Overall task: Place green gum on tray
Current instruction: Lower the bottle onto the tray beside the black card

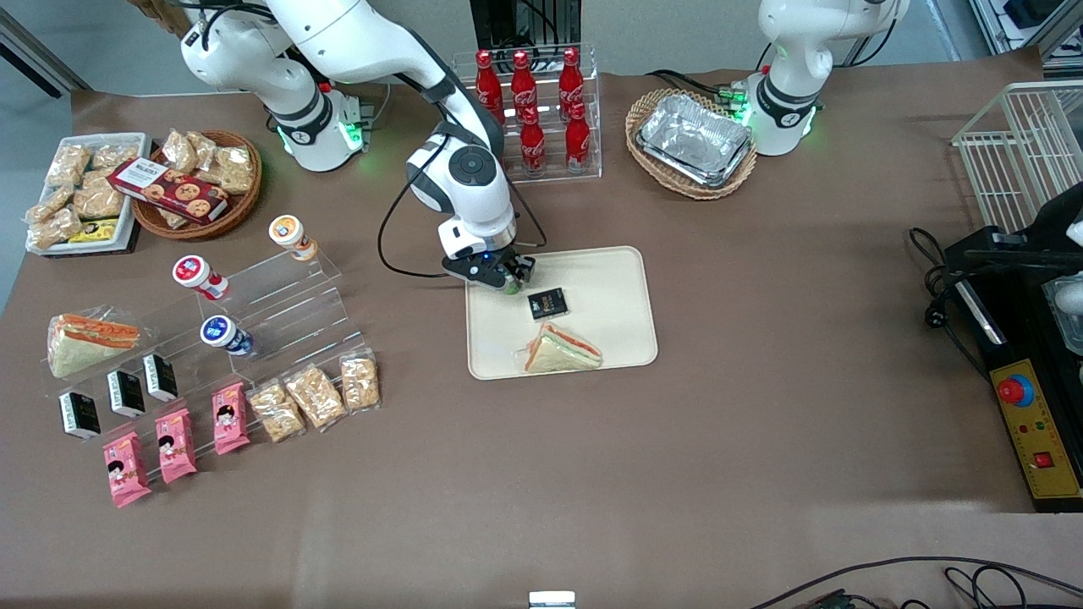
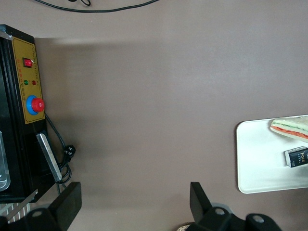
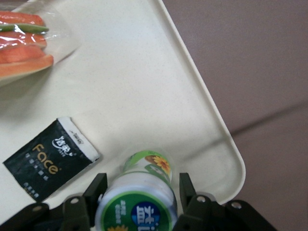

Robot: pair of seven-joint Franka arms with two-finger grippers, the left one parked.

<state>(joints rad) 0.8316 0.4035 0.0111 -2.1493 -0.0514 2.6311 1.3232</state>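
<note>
The green gum (image 3: 147, 166) is a small green bottle with a white-and-green lid, standing slightly tilted on the cream tray (image 3: 144, 72) near one rounded corner. My right gripper (image 3: 140, 180) straddles it, open, with a small gap showing between each finger and the bottle's body. In the front view the gripper (image 1: 510, 279) hangs over the tray (image 1: 609, 288) at its corner nearest the working arm's base, and only a sliver of the gum (image 1: 513, 286) shows under it. The left wrist view catches one end of the tray (image 2: 255, 159).
A black packet (image 1: 547, 303) and a wrapped sandwich (image 1: 561, 349) lie on the tray, nearer the front camera than the gripper. A rack of cola bottles (image 1: 533, 110) stands close by the arm. A clear stepped shelf (image 1: 279, 296) with lidded bottles sits toward the working arm's end.
</note>
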